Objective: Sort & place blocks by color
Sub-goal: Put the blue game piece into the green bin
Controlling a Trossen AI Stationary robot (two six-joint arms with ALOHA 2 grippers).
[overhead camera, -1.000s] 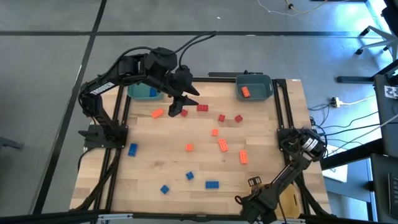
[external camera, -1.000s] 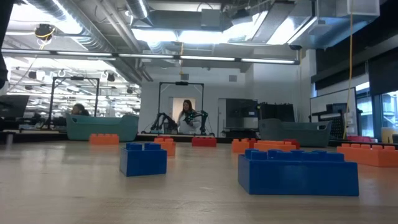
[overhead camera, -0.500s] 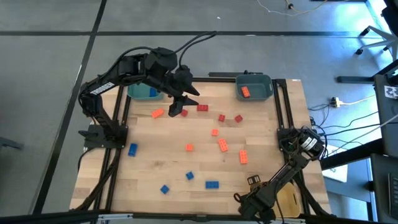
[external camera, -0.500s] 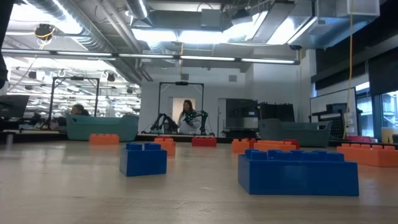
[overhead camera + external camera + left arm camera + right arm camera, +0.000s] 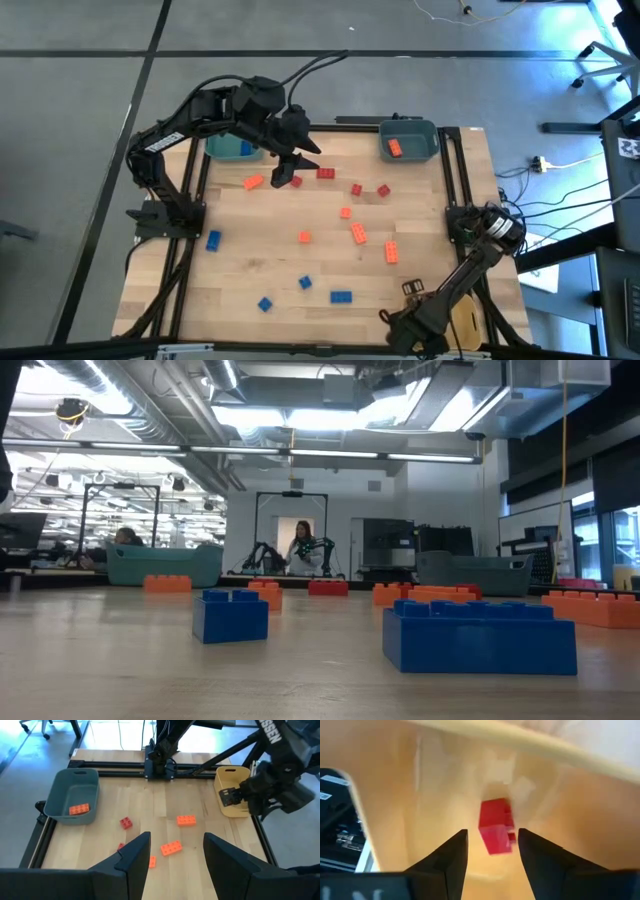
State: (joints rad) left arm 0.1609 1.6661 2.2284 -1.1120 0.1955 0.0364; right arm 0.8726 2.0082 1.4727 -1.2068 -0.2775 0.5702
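The right tool (image 5: 490,850) hangs inside the yellow plastic bin (image 5: 462,322) at the near right corner of the pale wooden worktop (image 5: 290,265); its fingers stand spread, and a small red plastic brick (image 5: 495,826) lies free between them on the bin's floor, gripped by neither finger

The left tool (image 5: 290,170) hovers over the far left part of the worktop, fingers spread with nothing between them, high above the bricks

The other blocks are scattered over the worktop: red ones (image 5: 326,173) in the far middle, orange ones (image 5: 358,234) around the centre and right, blue ones (image 5: 340,297) along the near edge and one blue brick (image 5: 213,239) on the left side. One orange brick (image 5: 394,148) lies in the grey-blue plastic bin (image 5: 425,128) at the far right corner, and something blue shows in the teal plastic bin (image 5: 215,150) at the far left corner, partly hidden by the left arm

From worktop height, two blue bricks (image 5: 231,616) stand nearest, with both bins far behind them
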